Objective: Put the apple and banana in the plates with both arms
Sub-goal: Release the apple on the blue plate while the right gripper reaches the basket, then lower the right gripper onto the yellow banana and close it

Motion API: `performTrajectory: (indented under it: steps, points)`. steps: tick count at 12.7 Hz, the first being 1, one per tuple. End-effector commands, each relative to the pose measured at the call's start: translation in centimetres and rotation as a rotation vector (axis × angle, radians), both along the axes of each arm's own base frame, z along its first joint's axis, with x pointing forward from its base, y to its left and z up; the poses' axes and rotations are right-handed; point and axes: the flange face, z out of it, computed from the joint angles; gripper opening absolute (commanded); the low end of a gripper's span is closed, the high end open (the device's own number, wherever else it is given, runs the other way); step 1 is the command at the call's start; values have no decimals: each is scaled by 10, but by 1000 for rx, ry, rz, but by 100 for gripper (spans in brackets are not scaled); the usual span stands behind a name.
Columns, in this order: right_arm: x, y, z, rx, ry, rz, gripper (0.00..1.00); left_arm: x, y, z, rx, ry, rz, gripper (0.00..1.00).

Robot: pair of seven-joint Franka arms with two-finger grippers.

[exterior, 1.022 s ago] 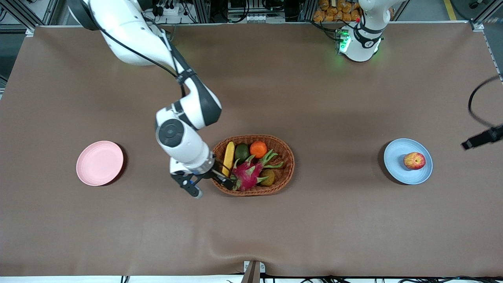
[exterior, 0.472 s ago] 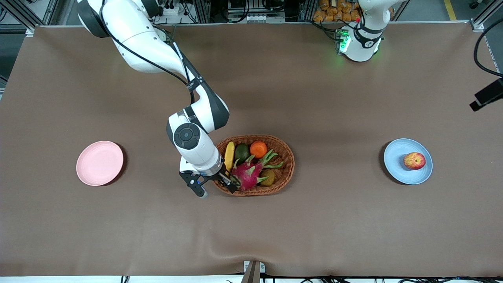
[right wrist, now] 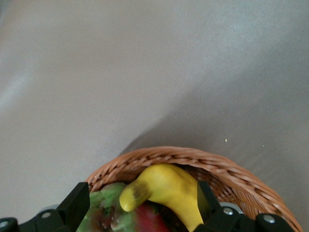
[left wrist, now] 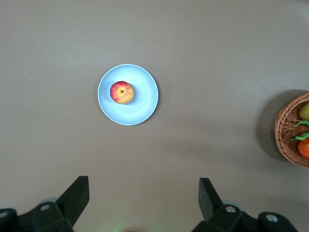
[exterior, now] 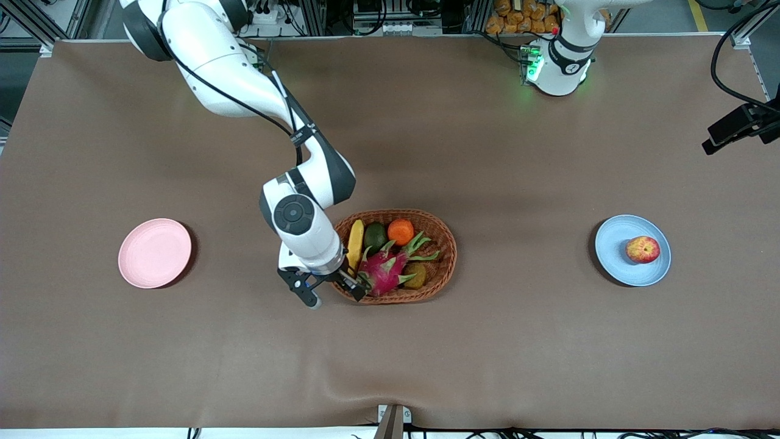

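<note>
The right tool (exterior: 332,291) is settling low at the wicker basket (exterior: 443,235), at the basket's end toward the right arm's side of the worktop (exterior: 390,366). Over the last second it has been lowering over the rim and is now barely moving. Its fingers are spread wide, one outside the rim and one inside, with the banana (exterior: 355,244) lying between them in the right wrist view, dark tip (right wrist: 131,198) showing; nothing is gripped yet. The banana is lying in the basket beside the avocado (exterior: 375,235) and the dragon fruit (exterior: 385,272), with the orange (exterior: 400,231) near them.

The apple (exterior: 643,249) is already sitting on the blue plate (exterior: 615,259) near the left arm's end of the worktop. The left tool (left wrist: 142,200) is pulling up and away toward the back of the worktop, fingers wide and empty. The pink plate (exterior: 154,252) is waiting bare toward the right arm's end. To my eye the apple half looks done, and closing on the banana should come next.
</note>
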Motion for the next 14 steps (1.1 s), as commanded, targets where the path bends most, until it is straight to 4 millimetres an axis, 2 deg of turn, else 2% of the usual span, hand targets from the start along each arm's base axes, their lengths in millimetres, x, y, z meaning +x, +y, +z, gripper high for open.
performTrajectory:
  steps: [1,3,4,9,10,13,14]
  points:
    - [-2,11,-6,-37,-11,-7,94,-14,-4,4,6,19,-14,100]
    - [-7,17,-9,-72,-25,26,76,-19,-3,4,6,20,-17,100]
    - [-7,16,-9,-78,-28,29,74,-20,-2,4,6,20,-17,100]
    - [-3,11,-14,-81,-28,22,73,-33,5,7,3,22,-36,100]
    - [-3,11,-14,-80,-29,23,69,-33,3,7,4,21,-39,100]
    - [-3,11,-14,-83,-33,27,37,-33,1,6,8,24,-42,100]
    - [-4,12,-14,-93,-39,36,33,-34,-1,7,8,23,-46,100]
